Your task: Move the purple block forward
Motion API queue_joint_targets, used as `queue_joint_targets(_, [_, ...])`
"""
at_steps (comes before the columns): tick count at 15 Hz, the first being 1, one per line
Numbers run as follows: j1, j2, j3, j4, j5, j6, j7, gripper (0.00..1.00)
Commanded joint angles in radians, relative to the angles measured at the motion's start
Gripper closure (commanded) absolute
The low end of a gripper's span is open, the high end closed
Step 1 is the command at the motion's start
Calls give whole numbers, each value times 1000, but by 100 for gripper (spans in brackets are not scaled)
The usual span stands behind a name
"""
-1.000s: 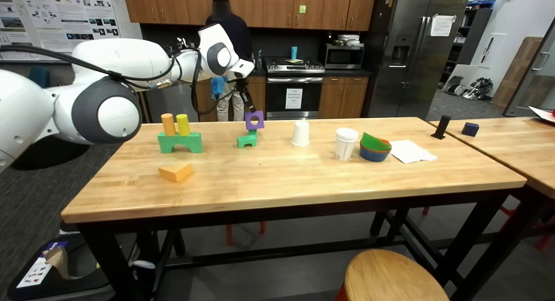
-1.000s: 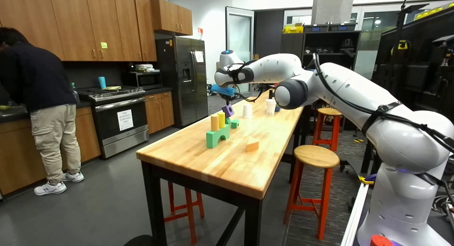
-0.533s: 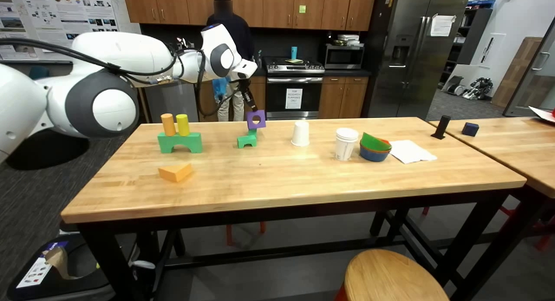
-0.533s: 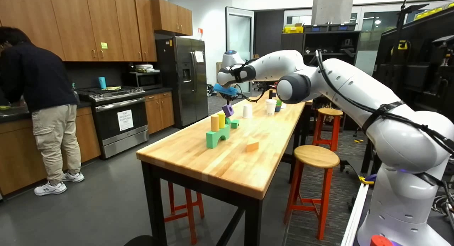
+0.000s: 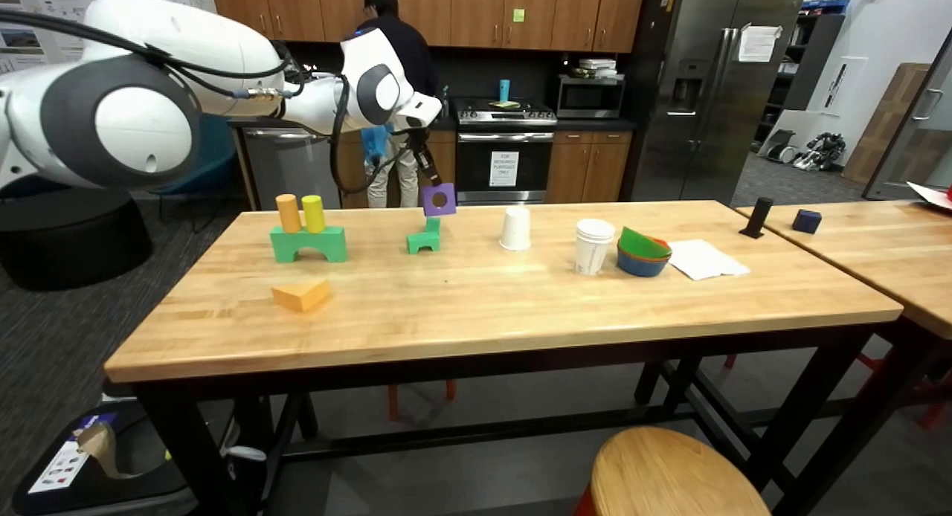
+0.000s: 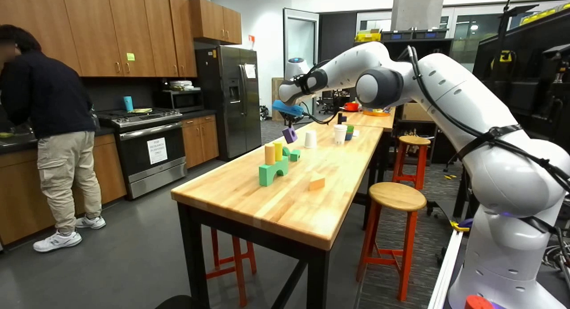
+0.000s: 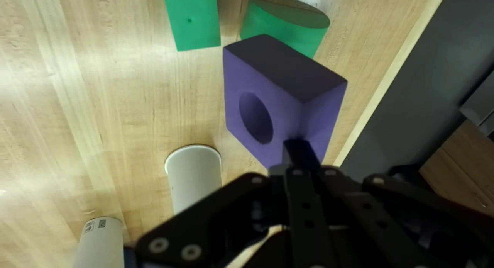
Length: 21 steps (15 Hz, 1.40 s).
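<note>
The gripper (image 7: 296, 154) is clamped on a corner of the purple block (image 7: 283, 106), which is suspended, tilted, above the table (image 5: 476, 308) near one long edge. In the wrist view, the block partly covers a green rounded block (image 7: 283, 32), and a small green arch (image 7: 193, 22) stands just beside that piece. Outward along the table, an inverted white cup (image 5: 515, 230) stands on one side; on the other, a large green arch (image 5: 309, 239) supports an orange cylinder (image 5: 288, 213) and a yellow cylinder (image 5: 314, 214).

Wooden cabinets (image 5: 476, 14) hang above a stove (image 5: 506, 138), with a dark fridge (image 5: 706, 103) nearby and grey floor (image 6: 138, 251) below.
</note>
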Motion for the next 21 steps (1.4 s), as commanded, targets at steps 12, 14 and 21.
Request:
queue_joint_targets(12, [59, -529, -90, -751, 8, 207, -157, 100])
queue_joint_targets(14, [76, -600, -113, -853, -7, 229, -166, 100])
queue_joint_targets(21, [97, -714, -100, -1060, 43, 337, -171, 100])
